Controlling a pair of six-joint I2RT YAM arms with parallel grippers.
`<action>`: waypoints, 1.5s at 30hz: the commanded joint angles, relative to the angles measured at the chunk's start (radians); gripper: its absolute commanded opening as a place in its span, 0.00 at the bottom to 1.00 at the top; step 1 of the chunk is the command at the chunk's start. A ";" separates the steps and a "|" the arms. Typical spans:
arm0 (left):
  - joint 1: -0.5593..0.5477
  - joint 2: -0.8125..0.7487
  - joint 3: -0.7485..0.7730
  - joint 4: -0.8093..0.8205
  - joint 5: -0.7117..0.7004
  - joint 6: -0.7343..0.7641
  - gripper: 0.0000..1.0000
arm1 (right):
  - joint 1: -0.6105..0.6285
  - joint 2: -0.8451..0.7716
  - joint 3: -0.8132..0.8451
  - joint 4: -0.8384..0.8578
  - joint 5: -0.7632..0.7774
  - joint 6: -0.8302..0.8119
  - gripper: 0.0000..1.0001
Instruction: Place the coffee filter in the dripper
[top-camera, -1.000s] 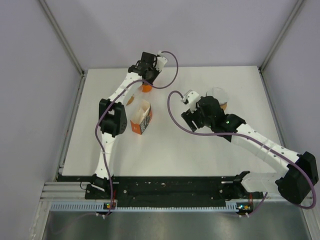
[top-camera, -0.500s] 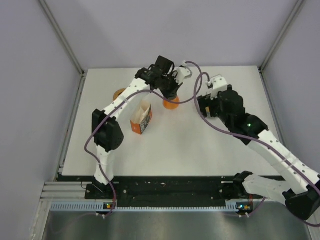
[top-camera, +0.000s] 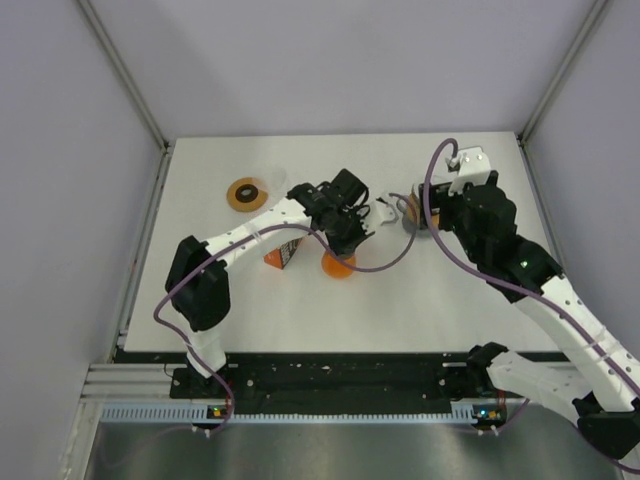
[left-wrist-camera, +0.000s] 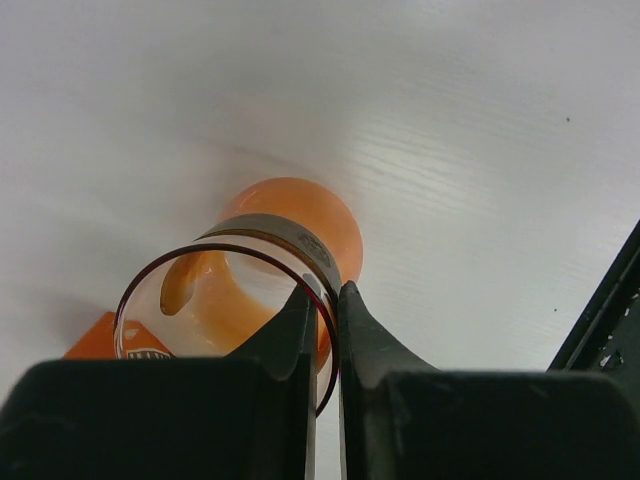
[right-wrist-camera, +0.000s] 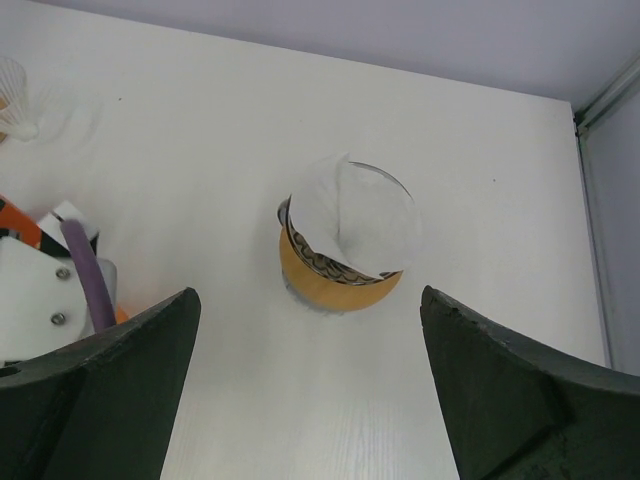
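1. Far to the left of the left claw (left-wrist-camera: 325, 292), an orange disc (top-camera: 246, 194) lies on the bench (top-camera: 450, 290). An orange carton (top-camera: 283, 250) stands just beside that claw's arm.
2. The left claw is clenched on the rim of the dripper (left-wrist-camera: 290, 215), one finger inside the mouth and one outside. The dripper's mouth appears empty.
3. The right claw (right-wrist-camera: 308, 300) is released, jaws wide. The coffee filter (right-wrist-camera: 355, 225) stands directly below and ahead of it, seated in a tan holder (right-wrist-camera: 330, 283). No finger touches it.
4. Step in hand, as judged: the dripper is secured and the filter pick-up is not yet made.
5. Next move, as judged: lower the right claw, pinch the filter's raised edge lightly, lift it, then carry it left to the dripper's mouth.
6. View differences: only the left wrist view shows the rim grip. Only the right wrist view shows the filter clearly. Only the overhead view shows the dripper near the right claw, on its left. No view confirms whether the dripper rests on the bench.
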 joint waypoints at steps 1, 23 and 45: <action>-0.051 -0.046 -0.042 0.097 -0.120 0.004 0.00 | -0.011 -0.032 -0.004 0.013 -0.013 0.014 0.91; -0.049 -0.080 0.262 -0.229 0.061 -0.119 0.73 | -0.009 -0.038 -0.018 0.024 -0.063 -0.008 0.91; 0.750 -0.215 0.146 0.117 -0.229 -0.484 0.83 | -0.009 -0.009 -0.032 0.032 -0.075 -0.026 0.92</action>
